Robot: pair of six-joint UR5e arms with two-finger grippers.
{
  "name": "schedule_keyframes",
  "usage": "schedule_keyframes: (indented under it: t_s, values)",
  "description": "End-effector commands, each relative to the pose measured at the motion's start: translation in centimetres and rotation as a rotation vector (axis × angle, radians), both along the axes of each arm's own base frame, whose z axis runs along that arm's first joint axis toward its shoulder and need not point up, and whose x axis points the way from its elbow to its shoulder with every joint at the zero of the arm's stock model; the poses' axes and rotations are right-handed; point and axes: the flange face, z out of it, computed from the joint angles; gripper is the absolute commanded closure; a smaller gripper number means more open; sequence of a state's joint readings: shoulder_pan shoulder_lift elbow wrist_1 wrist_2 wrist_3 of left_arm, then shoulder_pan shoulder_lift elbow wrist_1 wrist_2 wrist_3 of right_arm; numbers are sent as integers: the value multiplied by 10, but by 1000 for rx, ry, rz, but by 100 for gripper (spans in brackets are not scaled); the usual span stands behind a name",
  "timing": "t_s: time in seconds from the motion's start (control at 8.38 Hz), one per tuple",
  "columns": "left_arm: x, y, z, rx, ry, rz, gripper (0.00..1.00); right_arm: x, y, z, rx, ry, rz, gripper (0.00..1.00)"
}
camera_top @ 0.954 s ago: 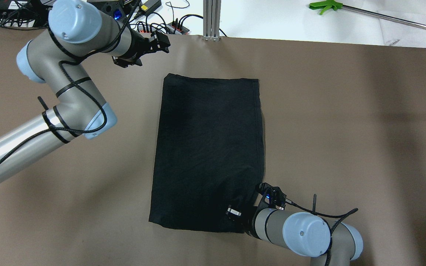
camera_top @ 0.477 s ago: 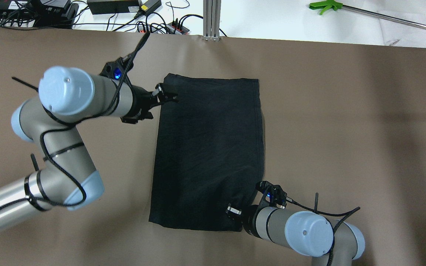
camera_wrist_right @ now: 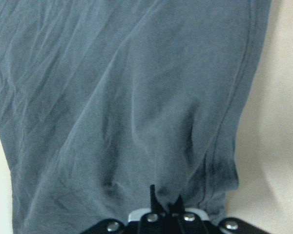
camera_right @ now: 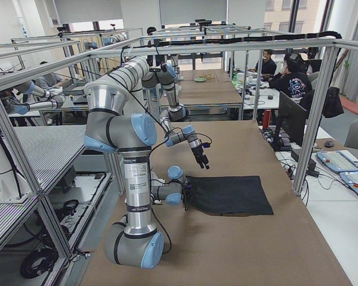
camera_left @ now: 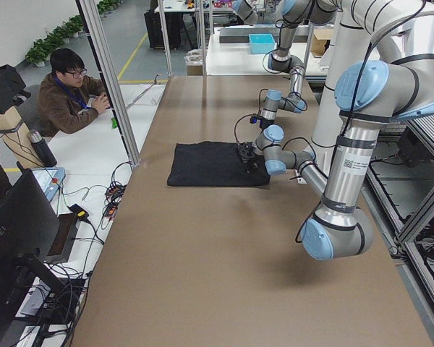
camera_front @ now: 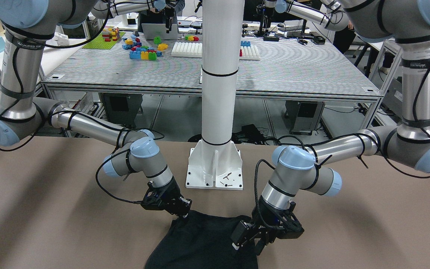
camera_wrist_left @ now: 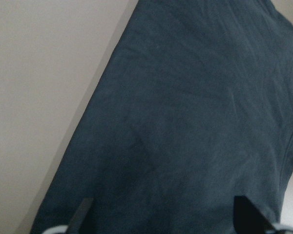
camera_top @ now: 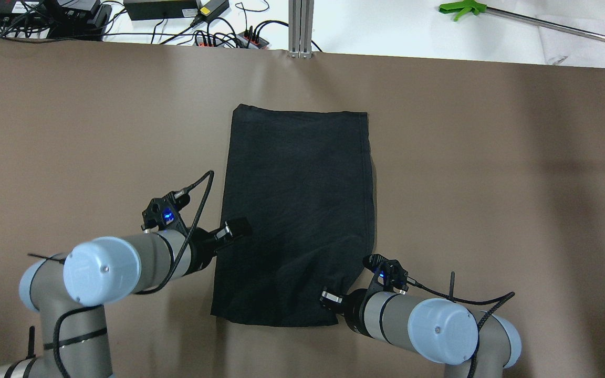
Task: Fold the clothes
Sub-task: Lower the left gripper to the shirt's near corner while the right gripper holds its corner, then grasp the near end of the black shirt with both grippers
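The black cloth (camera_top: 297, 210) lies flat on the brown table, long side running away from me; it also shows in the front view (camera_front: 203, 243). My right gripper (camera_top: 330, 299) is shut on the cloth near its near right corner. The right wrist view shows the fingertips (camera_wrist_right: 154, 195) pinched together in puckered fabric (camera_wrist_right: 136, 97). My left gripper (camera_top: 234, 230) is open and hovers over the cloth's left edge, towards the near end. The left wrist view shows its fingers (camera_wrist_left: 84, 214) wide apart above the cloth (camera_wrist_left: 185, 122).
The white pole's base plate (camera_front: 215, 168) stands on the table behind the cloth's near edge. Cables and power strips (camera_top: 218, 31), an aluminium post (camera_top: 301, 26) and a green-headed tool (camera_top: 462, 8) lie beyond the far edge. An operator (camera_left: 69, 90) sits at the side.
My left arm has swung from beyond the cloth's far left corner back along its left edge to the near part. My right gripper has stayed shut on the cloth's near right corner.
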State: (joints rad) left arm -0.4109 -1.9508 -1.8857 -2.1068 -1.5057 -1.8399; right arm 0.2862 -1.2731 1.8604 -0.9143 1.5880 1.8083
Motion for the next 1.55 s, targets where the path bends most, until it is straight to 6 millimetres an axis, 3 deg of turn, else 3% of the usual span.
schedule_keyframes:
  t_s: [0.0,0.12,0.6,1.19,1.31,1.43]
  values:
    - [23,63,16,-15,21,5,0,9,-7,-4,4,-9,12,100]
    - [27,79,23,-1,44,13,0,10,-7,-4,7,-8,15,100]
    - [28,96,67,-1,33,34,0,9,-6,-3,6,-6,13,100]
    - [52,110,83,0,-6,46,2,9,-6,-3,6,-6,13,100]
    - [51,110,80,1,0,45,32,9,-6,-3,6,-6,13,100]
    - [49,110,79,2,1,47,86,9,-6,-3,6,-6,13,100]
